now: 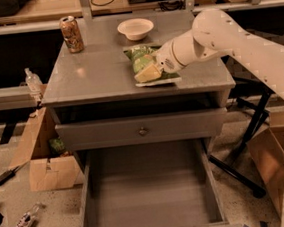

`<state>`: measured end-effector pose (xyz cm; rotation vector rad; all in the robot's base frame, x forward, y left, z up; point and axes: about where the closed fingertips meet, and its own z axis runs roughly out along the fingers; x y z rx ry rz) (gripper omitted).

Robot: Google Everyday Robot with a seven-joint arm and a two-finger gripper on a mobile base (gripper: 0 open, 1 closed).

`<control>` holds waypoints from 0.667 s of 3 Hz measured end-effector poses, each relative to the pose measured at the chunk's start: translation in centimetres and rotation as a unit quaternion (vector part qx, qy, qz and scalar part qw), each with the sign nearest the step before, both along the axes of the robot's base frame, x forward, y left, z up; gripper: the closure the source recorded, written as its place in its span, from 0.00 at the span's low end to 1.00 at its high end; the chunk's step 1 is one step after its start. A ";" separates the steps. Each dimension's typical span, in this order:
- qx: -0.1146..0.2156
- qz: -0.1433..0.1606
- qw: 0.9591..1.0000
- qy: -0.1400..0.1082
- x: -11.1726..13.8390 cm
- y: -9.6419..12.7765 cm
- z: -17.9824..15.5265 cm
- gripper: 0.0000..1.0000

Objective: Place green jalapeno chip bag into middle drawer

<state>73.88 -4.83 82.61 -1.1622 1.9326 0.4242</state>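
The green jalapeno chip bag [140,59] lies flat on the grey cabinet top [98,74], right of centre, with its white edge strip toward the front. My gripper [148,72] reaches in from the right on the white arm and rests on the bag's front half, covering part of it. The middle drawer [150,195] is pulled out wide at the bottom of the view, with a bare flat floor and low side walls. It stands below a closed drawer front with a small round knob [143,131].
A brown-orange drink can [71,34] stands at the back left of the top, and a white bowl [135,28] at the back centre. Cardboard boxes [52,169] sit on the floor to the left and to the right [274,158]. Black stand legs [245,140] are at the right.
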 end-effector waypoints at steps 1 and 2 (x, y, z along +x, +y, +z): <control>0.000 0.000 1.000 0.000 0.0 0.0 0.2 0.71; 0.000 0.000 1.000 0.000 0.0 0.0 0.7 0.94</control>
